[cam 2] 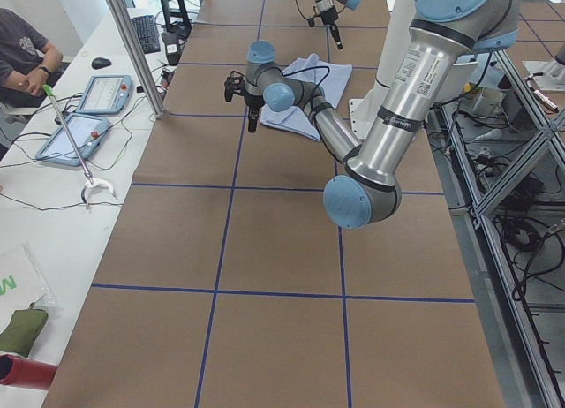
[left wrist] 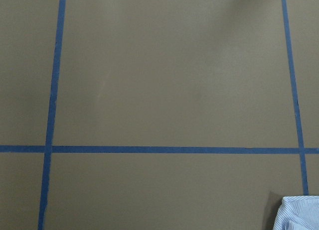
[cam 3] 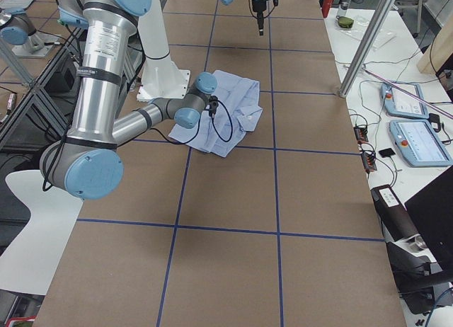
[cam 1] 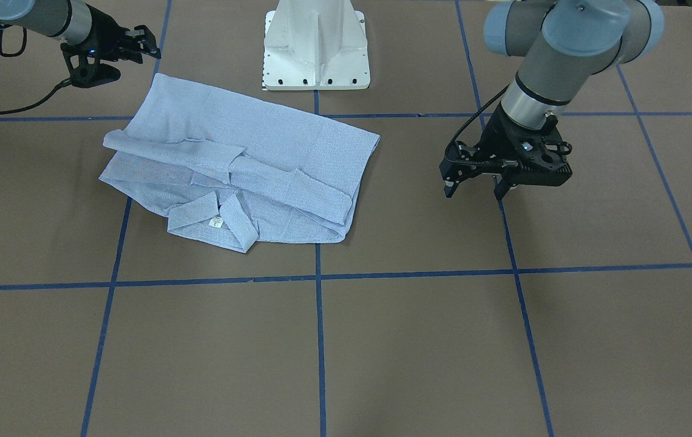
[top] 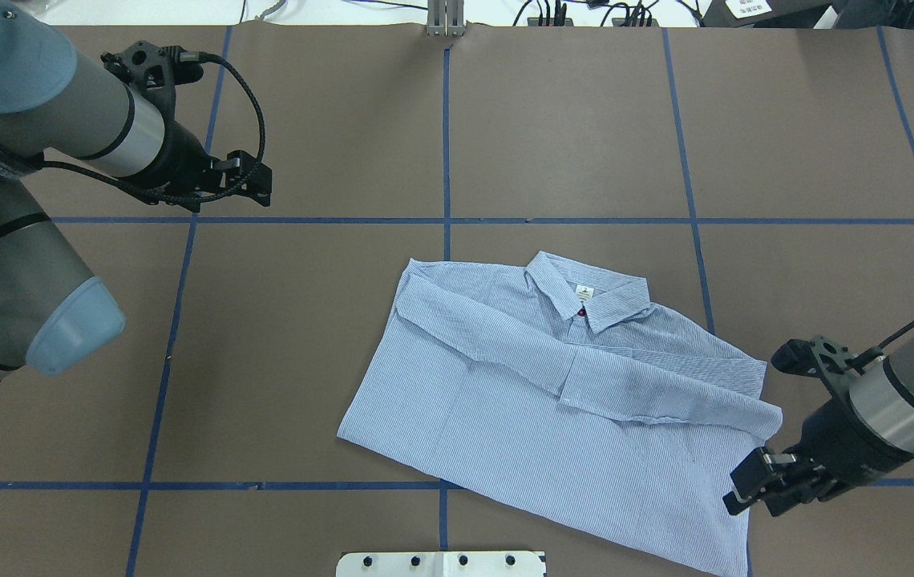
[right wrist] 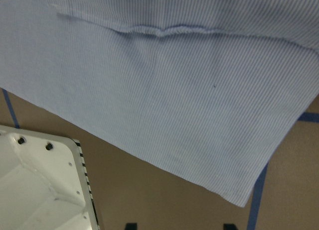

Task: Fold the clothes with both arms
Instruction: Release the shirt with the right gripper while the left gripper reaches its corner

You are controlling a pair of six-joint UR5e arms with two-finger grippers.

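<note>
Shirt lies folded on surface. Left gripper spread, well apart. Right gripper spread, empty, beside hem.

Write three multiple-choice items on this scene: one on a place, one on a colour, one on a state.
1. Which gripper is nearer the striped shirt? A) left B) right C) both equally
2. What colour are the tape lines on the table? A) red B) yellow C) blue
3. How do the shirt's sleeves lie? A) folded across the body B) spread out sideways C) hanging off the table

Answers: 1 B, the right gripper is beside the shirt's edge, while the left gripper is over bare table. 2 C, the grid is blue. 3 A, the sleeves cross the front below the collar.
</note>
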